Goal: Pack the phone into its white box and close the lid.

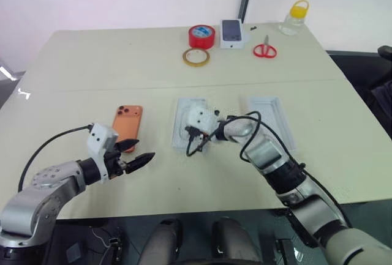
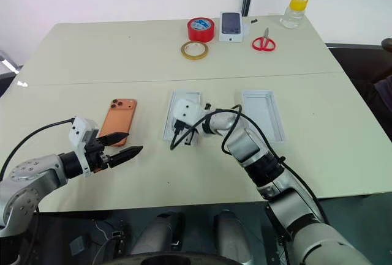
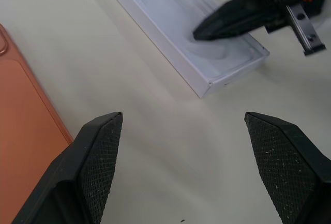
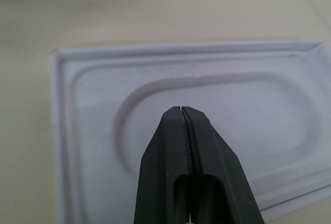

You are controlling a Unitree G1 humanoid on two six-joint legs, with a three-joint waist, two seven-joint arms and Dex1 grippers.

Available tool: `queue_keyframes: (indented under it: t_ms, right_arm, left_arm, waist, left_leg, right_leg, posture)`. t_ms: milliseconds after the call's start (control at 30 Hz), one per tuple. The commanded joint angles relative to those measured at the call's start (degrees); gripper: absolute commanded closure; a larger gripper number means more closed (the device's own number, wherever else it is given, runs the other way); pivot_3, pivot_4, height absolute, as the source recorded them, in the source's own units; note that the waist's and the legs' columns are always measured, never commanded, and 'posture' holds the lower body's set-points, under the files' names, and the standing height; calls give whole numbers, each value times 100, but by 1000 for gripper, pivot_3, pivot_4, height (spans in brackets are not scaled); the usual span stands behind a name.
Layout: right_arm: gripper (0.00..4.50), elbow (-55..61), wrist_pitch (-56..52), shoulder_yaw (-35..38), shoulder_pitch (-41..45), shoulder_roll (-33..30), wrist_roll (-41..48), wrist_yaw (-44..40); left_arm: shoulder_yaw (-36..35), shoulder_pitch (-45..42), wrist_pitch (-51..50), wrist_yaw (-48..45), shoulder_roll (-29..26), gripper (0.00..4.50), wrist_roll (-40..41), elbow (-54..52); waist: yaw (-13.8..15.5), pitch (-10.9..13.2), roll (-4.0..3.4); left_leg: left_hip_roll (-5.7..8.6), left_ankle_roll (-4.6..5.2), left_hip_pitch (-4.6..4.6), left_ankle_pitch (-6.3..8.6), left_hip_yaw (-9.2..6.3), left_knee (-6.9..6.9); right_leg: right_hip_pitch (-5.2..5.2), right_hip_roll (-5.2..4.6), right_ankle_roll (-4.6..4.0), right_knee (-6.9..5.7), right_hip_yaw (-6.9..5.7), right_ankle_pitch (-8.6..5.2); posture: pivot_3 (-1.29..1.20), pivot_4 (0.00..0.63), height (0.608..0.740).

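The orange phone (image 1: 127,124) lies flat on the table, back up, with its lenses at the far corner. My left gripper (image 1: 139,153) hovers open and empty just right of the phone's near end (image 3: 26,131). The white box (image 1: 182,131) lies mid-table, and a white insert with a rounded recess (image 4: 217,105) shows inside it. My right gripper (image 4: 181,110) is shut on nothing, its tip just above that recess. The lid (image 1: 269,118) lies to the right of the box, plain white inside facing up.
At the table's far side stand a red tape roll (image 1: 202,35), a yellowish tape ring (image 1: 196,57), a smaller white box picturing a dark phone (image 1: 232,32), red scissors (image 1: 264,50) and a bottle with a yellow cap (image 1: 295,17). The table's front edge (image 1: 184,207) runs near both arms.
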State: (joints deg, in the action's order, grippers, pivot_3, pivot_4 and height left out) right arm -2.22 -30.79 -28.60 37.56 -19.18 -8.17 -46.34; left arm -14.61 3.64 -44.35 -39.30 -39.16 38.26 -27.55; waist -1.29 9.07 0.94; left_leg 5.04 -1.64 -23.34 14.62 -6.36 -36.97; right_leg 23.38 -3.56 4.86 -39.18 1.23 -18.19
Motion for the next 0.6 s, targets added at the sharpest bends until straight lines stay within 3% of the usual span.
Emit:
queue_keyframes:
  t_ms: [33, 300, 600]
  right_arm:
    - [4474, 337, 126, -176, -7, -149, -91, -237]
    - [4474, 838, 246, -242, -231, -546, 22, -802]
    - [4474, 663, 268, 316, 251, -142, 57, -231]
  left_arm:
    - [-98, -65, 73, 34, 9, 513, 52, -36]
    - [-121, -45, 132, 14, -8, 513, 26, 38]
    - [-650, -436, -317, 602, 182, 513, 424, 337]
  waist:
    - [11, 0, 0]
    - [24, 0, 0]
    - [24, 0, 1]
  left_leg:
    - [0, 0, 0, 0, 0, 0]
    - [0, 0, 0, 0, 0, -1]
    - [0, -1, 0, -1, 0, -2]
  right_leg:
    - [0, 0, 0, 0, 0, 0]
    - [-5, -1, 0, 5, -1, 0]
    - [-2, 0, 0, 4, -1, 0]
  posture:
    - [0, 150, 740]
    - [0, 150, 740]
    - [0, 150, 740]
